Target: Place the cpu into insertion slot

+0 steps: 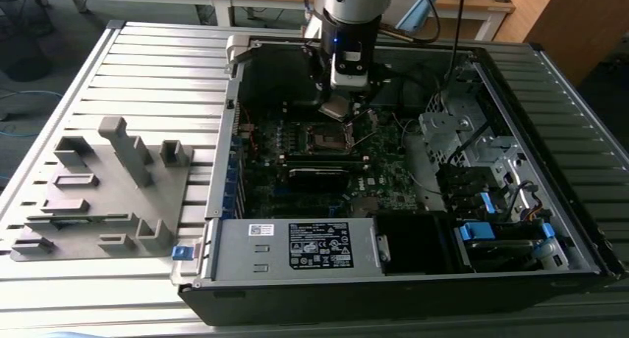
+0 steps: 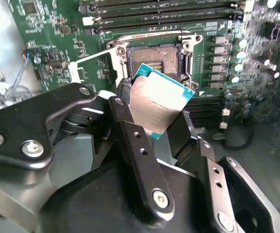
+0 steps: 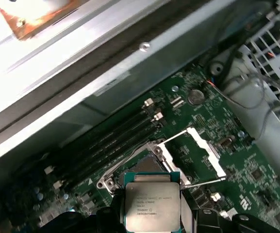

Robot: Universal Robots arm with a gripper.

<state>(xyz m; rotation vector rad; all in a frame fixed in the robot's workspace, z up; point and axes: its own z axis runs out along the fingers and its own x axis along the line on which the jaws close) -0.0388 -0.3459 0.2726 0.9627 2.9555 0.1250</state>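
I hold the cpu (image 2: 160, 97) in the gripper (image 2: 154, 116), its fingers closed on two opposite edges, above the open insertion slot (image 2: 154, 57) on the motherboard (image 1: 388, 180), not touching. I judge it light, stiff, thin, with a fragile underside: edges only.

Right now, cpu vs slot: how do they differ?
1. Look: the cpu has a dull silver top with a teal edge; the slot has a dark centre in a silvery frame.
2. Pose: the cpu is up off the board; the slot lies flat on it.
3. State: the cpu is clamped in the gripper; the slot is empty, its cover swung open.
Shared: both are square, of like footprint.
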